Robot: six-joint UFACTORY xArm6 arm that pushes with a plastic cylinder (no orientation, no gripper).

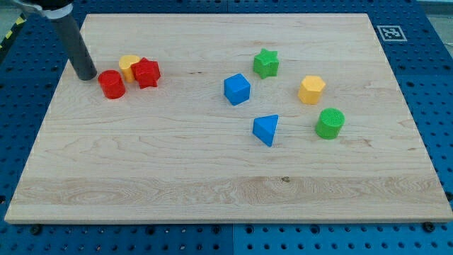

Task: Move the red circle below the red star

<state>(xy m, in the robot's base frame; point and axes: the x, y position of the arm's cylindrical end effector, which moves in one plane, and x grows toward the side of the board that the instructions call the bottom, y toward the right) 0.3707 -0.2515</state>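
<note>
My tip (86, 76), the blunt end of a smooth dark rod with no jaws to open or close, stands just left of the red circle (111, 84). That cylinder sits lower-left of the red star (146, 72), on the pale wood-grain board (212, 177).

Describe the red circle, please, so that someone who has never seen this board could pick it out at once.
Start at the wooden board's top-left part in the view, where three blocks huddle together beside the dark rod. My tip rests just to the left of that group. The red circle is the block nearest it, a round cylinder lower and further left than the red star and the yellow block.
</note>
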